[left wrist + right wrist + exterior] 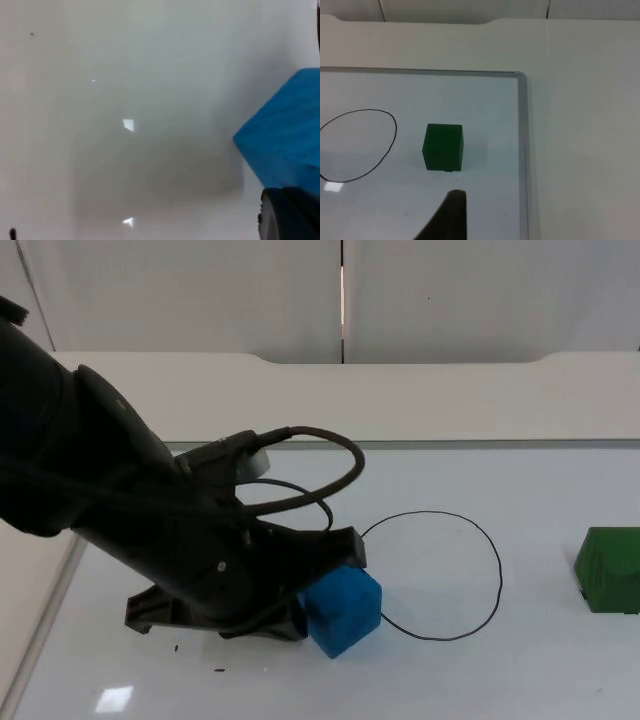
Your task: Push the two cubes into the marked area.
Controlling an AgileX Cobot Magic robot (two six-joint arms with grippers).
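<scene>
our left gripper [300, 615] presses the blue cube [343, 610] at the ring's [497, 570] near-left edge; finger state unclear. it looks light, rigid; push low, mid-face. right gripper [451, 212] waits near green cube [610, 570].

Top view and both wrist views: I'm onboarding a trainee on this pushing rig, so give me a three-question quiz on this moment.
1. True or false: the blue cube already lies wholly inside the marked area.
2. Which cube stands farther from the drawn outline? A) the blue one B) the green cube
3. Fill in: the left gripper is pressed against the ___ cube, while the right gripper waits in front of and above the green one.

Key: 1 false, it sits at the outline's edge, mostly outside. 2 B. 3 blue.
</scene>
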